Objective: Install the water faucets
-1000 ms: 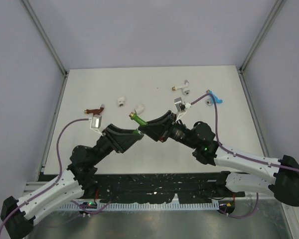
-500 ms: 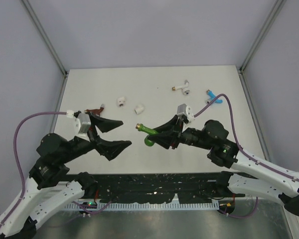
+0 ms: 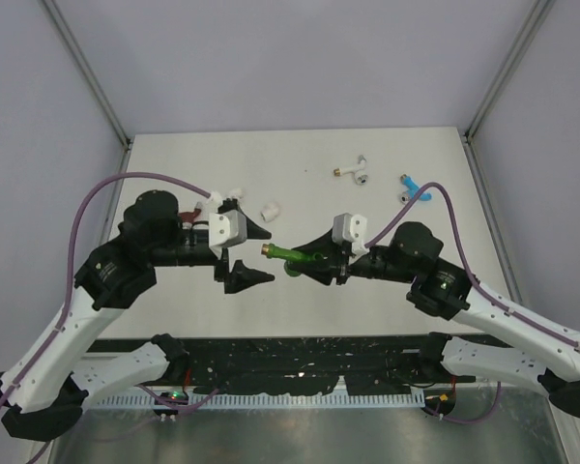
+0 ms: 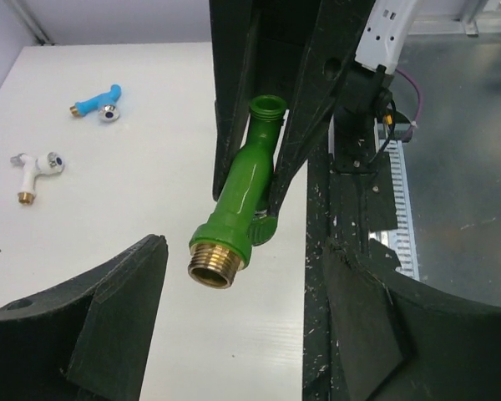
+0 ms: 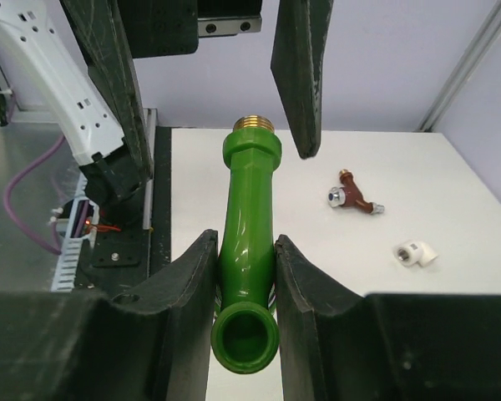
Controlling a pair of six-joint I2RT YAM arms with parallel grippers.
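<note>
Right pincer [image 3: 307,261] is gripping the green faucet [image 3: 292,257]; left pincer [image 3: 260,254], spread apart, should be centring squarely on its brass thread [image 4: 211,265].

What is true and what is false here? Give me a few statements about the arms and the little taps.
The right gripper is shut on the green faucet. True.
The left gripper holds the brown faucet. False: it is open and empty; the brown faucet lies on the table.
The blue faucet lies on the table, untouched. True.
The green faucet's free end is plain green plastic. False: it ends in a brass-coloured threaded ring.
</note>
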